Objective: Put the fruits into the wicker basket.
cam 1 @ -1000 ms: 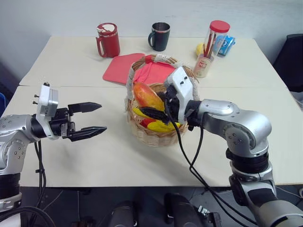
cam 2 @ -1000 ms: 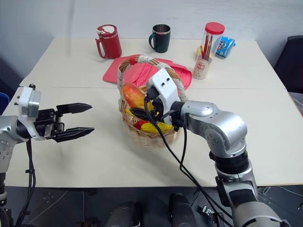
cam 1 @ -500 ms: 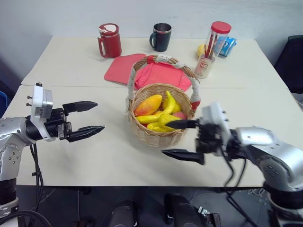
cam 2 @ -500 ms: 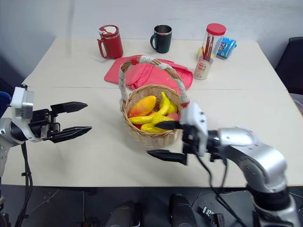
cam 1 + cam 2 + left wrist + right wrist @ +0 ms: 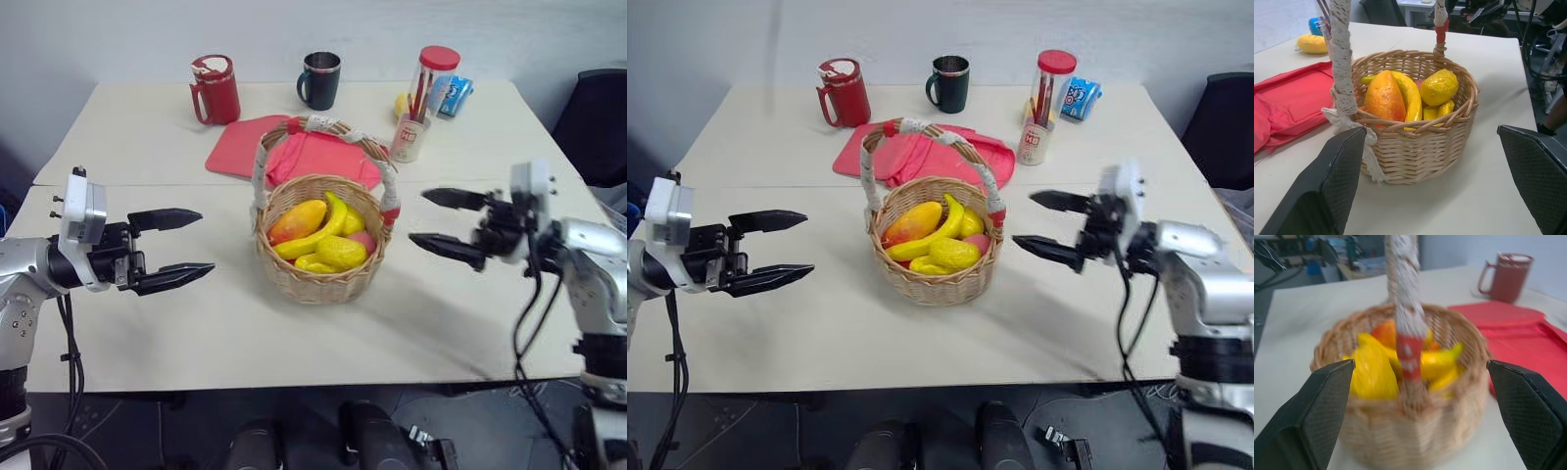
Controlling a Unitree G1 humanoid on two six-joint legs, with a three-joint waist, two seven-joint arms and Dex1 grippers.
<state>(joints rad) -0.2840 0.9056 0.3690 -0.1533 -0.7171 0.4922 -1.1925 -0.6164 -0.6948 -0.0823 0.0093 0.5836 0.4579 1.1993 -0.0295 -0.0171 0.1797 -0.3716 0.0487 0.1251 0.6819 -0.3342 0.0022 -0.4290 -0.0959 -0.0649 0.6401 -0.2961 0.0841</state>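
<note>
Left hand (image 5: 172,250) apart, empty, left of wicker basket (image 5: 323,279); right hand (image 5: 446,221) apart, empty, right of it; banana (image 5: 318,230), mango (image 5: 299,219), yellow oval fruit (image 5: 340,252) inside basket on worktop (image 5: 225,323).

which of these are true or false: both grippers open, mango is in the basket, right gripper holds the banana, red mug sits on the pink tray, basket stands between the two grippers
1. Both grippers are open: true. The left gripper and right gripper both stand with fingers spread and empty.
2. The mango is in the wicker basket: true.
3. The right gripper holds the banana: false. The banana lies in the basket, apart from the gripper.
4. The red mug sits on the pink tray: false. It stands on the bare table, behind the tray.
5. The basket stands between the two grippers: true.
</note>
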